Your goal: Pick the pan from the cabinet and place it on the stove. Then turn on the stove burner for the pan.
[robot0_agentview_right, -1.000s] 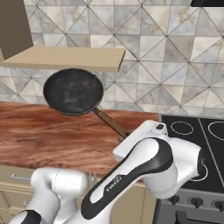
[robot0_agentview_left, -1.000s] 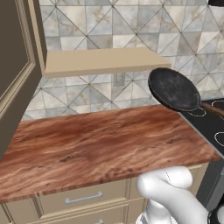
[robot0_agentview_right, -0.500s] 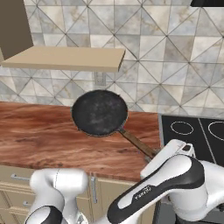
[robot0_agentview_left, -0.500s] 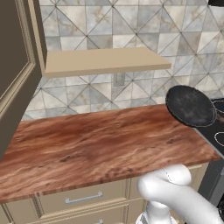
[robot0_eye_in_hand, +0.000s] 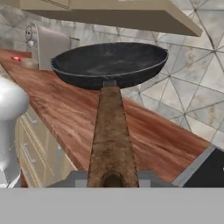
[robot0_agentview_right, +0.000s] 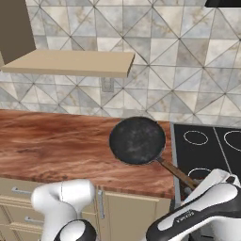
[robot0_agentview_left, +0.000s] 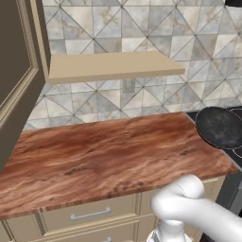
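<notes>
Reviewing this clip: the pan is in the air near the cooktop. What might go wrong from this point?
1. The end effector grips the pan at the far end of its long handle, so the heavy bowl may sag or twist in the grip.
2. The pan hangs over the wooden counter's edge, just short of the stove; set down too early, it would straddle the seam.
3. It may land off the burner rings, leaving the wrong burner lit.

pan (robot0_agentview_right: 137, 140) held level above the worktop (robot0_agentview_right: 56, 141) right edge, just left of the stove (robot0_agentview_right: 207, 150), handle running down-right toward the arm (robot0_agentview_right: 207, 212).
</notes>
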